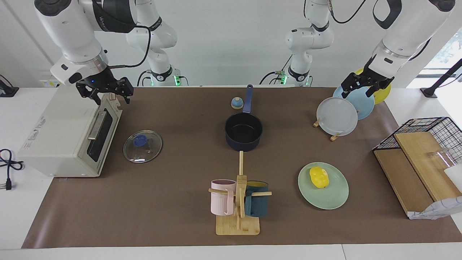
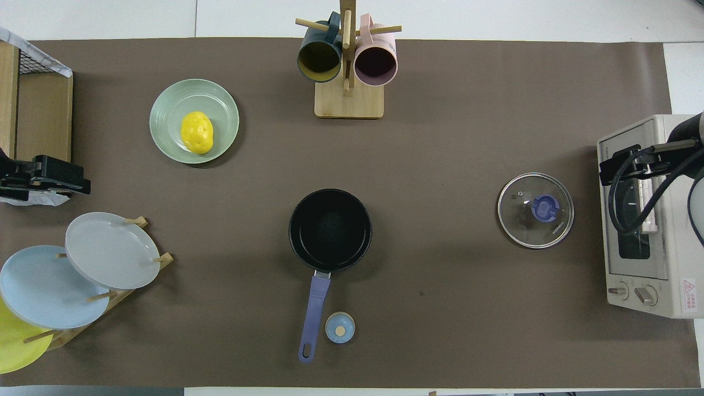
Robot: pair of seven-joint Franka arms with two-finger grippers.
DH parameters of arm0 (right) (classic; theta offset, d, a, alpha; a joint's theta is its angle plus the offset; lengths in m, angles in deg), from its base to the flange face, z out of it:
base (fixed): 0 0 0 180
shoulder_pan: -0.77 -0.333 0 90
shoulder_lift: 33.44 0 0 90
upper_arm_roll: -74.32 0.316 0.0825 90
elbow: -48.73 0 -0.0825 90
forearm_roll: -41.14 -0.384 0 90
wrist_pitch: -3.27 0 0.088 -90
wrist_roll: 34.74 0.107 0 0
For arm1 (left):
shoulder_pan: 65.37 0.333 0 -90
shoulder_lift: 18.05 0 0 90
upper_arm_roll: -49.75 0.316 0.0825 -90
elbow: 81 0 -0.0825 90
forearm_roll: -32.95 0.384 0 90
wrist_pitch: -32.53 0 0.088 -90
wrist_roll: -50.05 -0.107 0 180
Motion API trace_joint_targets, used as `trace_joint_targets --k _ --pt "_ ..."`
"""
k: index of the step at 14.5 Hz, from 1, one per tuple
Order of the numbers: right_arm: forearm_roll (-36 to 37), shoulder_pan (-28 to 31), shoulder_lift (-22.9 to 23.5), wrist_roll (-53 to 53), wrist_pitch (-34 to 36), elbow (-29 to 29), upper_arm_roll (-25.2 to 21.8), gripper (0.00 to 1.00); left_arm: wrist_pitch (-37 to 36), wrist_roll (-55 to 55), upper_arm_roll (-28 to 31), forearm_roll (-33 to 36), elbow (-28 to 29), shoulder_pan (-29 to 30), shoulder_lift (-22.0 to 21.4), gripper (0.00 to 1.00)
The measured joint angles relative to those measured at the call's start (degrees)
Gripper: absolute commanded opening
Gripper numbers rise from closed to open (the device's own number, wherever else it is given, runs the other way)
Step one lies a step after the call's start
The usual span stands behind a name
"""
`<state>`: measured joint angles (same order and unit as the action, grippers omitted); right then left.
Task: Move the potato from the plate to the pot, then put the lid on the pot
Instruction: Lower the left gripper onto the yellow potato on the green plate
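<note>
Resting on one pale mint-green plate (image 2: 220, 107), toward the left arm's end of the table, is a single lumpy yellow toy potato (image 2: 196, 132), untouched. At the mat's centre, at roughly four o'clock from the plate in the overhead view, one dark round saucepan (image 2: 330, 229) is seen, empty and uncovered, its long blue handle (image 2: 314, 311) pointed at the robots. One clear glass lid (image 2: 535, 210), metal-rimmed with a blue knob, is laid flat at three o'clock from the pot, beside a cream toaster oven (image 2: 649, 286).

Bare brown mat is left between plate, pot and lid.

Two grippers are held aloft. The left gripper (image 1: 365, 86) hangs near a wooden rack of three upright plates (image 1: 339, 117), grey, light blue and yellow; its fingers appear spread. The right gripper (image 1: 105, 91) hovers over the oven's top edge, fingers apart.

Two mugs, pink and dark teal, are hung on one wooden mug tree (image 1: 240, 195). One small blue-topped bell (image 2: 340, 327) is set just beside the handle.
</note>
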<state>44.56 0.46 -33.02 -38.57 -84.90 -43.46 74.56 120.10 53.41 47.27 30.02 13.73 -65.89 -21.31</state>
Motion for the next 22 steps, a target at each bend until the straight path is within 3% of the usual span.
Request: trace_joint_targets --k 6,9,12,14,16,18,22 --pt "0.0 0.0 -0.01 0.0 0.0 -0.05 -0.01 1.0 0.14 -0.03 -0.24 0.0 0.01 0.0 0.0 1.0" --pt "-0.03 -0.1 -0.17 -0.02 -0.04 -0.78 0.12 1.0 4.21 -0.03 -0.36 0.0 0.42 0.0 0.06 1.0" --pt "-0.04 -0.74 -1.37 -4.81 -5.39 -5.01 0.5 1.0 7.34 -0.03 -0.65 -0.21 -0.24 -0.03 2.74 1.0" --pt "-0.05 -1.44 -1.2 -6.79 -9.05 -8.28 0.63 1.0 8.62 -0.03 -0.84 -0.55 -3.19 -0.1 8.92 1.0" --pt "-0.05 -2.57 0.18 -6.96 -13.96 -11.76 0.69 1.0 11.51 -0.03 -1.17 -0.75 -7.96 -0.95 18.2 1.0" --pt "-0.05 -3.07 1.37 -6.96 -22.62 -17.61 0.72 1.0 15.96 0.11 -1.39 -0.77 -11.6 -2.02 26.25 1.0" --pt "-2.88 -1.23 4.36 -8.42 -39.49 -28.17 0.39 1.0 25.53 3.94 -1.38 0.07 -13.53 -5.6 35.35 1.0"
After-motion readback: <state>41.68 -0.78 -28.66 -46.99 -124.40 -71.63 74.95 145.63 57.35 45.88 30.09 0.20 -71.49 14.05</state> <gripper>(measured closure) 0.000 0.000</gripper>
